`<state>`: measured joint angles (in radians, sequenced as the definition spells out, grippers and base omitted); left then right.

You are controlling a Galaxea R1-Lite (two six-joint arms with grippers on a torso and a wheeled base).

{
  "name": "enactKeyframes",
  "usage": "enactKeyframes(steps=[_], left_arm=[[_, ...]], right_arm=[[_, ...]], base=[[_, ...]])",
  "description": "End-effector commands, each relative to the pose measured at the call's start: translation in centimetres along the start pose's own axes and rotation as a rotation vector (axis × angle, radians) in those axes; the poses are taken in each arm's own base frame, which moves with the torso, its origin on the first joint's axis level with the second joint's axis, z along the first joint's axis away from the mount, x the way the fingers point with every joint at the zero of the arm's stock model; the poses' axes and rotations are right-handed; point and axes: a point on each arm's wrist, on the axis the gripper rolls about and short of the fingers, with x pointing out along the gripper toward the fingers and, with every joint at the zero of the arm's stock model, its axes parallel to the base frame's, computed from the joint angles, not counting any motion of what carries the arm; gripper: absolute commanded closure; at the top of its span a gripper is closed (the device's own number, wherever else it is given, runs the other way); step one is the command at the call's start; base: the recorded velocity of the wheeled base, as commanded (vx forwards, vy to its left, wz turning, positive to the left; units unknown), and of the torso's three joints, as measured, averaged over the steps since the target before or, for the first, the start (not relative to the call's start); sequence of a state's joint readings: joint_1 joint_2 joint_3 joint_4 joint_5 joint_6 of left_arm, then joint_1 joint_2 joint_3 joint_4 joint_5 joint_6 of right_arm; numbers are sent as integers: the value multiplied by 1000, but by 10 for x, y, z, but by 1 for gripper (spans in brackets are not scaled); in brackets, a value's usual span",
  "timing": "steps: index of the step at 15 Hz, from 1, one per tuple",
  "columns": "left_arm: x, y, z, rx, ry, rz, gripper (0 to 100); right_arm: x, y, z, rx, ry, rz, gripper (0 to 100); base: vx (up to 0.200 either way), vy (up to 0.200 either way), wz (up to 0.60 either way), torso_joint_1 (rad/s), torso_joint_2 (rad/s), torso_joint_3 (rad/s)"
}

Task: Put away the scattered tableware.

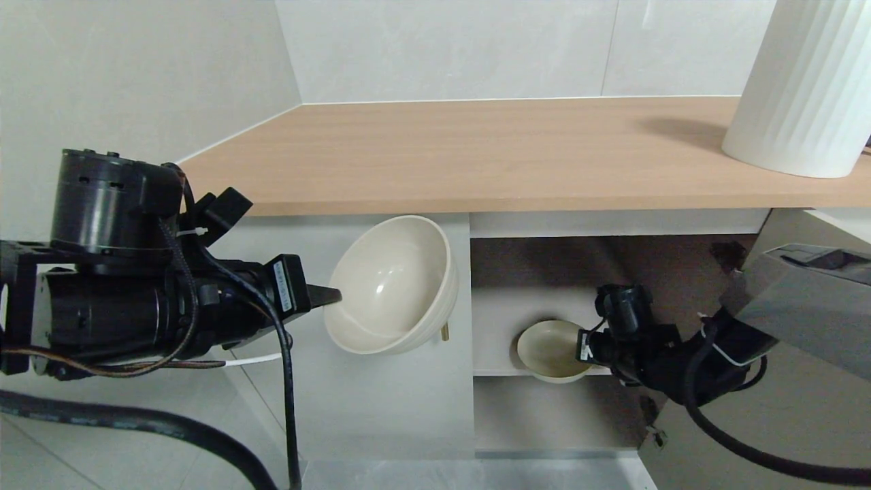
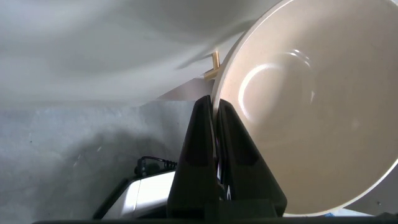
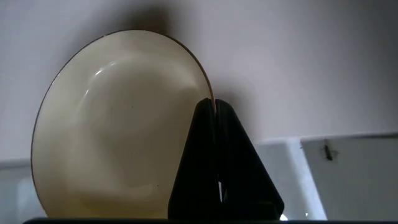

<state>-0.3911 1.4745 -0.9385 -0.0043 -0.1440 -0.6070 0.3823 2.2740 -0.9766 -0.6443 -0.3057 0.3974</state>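
My left claw pinches the rim of the large bowl, which I hold tipped on its side before the cabinet door under the worktop. My right claw pinches the rim of the small bowl at the front edge of the shelf.

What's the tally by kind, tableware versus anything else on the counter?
Bowls: 2, the large bowl clamped by its rim in the left gripper and the small bowl held in the right gripper inside the open cabinet.
White ribbed vessel on the countertop: 1.
Total: 3.
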Motion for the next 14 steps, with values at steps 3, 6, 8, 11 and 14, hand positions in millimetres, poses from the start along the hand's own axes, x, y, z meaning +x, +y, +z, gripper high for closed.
enactKeyframes(steps=[3, 6, 8, 11, 14], left_arm=[[2, 0, -1, -1, 6, 3, 100], [3, 1, -1, -1, 9, 4, 100], [5, 1, -1, -2, 13, 7, 100], [5, 1, -1, -2, 13, 7, 100], [5, 1, -1, -2, 13, 7, 100]], right_arm=[[34, -6, -9, 10, 1, -69, 100], [40, -8, -4, 22, -16, -73, 100], [45, -6, 0, 28, -39, -83, 100], [51, -5, 6, 38, -62, -90, 100], [55, -3, 9, 44, -76, -86, 100]], base=[[0, 0, 0, 0, 0, 0], [0, 0, 0, 0, 0, 0], [0, 0, 0, 0, 0, 0], [0, 0, 0, 0, 0, 0], [0, 0, 0, 0, 0, 0]])
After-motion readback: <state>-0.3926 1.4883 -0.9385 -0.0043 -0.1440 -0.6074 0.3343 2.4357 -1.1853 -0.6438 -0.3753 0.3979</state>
